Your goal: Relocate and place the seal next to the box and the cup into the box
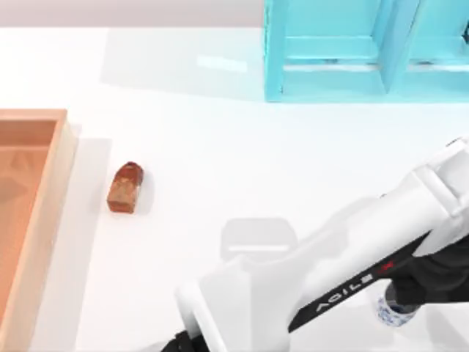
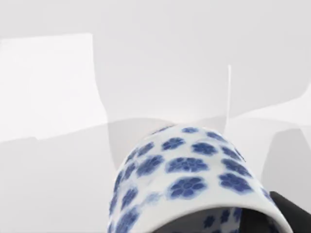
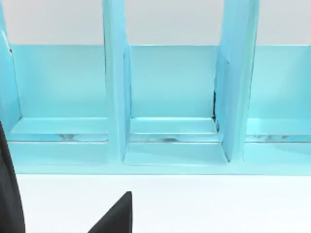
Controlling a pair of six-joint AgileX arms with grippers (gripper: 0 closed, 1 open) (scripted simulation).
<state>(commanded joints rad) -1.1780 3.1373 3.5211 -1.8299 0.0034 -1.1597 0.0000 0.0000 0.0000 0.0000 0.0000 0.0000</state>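
Observation:
The cup, white with blue flowers, is held in my left gripper near the front right. My left arm reaches across the front of the table, and its dark left gripper holds the cup by its wall. In the left wrist view the cup looms close, with one dark finger against its side. The reddish-brown seal lies on the table just right of the wooden box at the left edge. My right gripper is open with nothing in it and faces the turquoise shelf.
A turquoise shelf stands at the back right, its compartments open toward the table. White table surface stretches between the seal and the cup. The left arm's big white link crosses the front middle.

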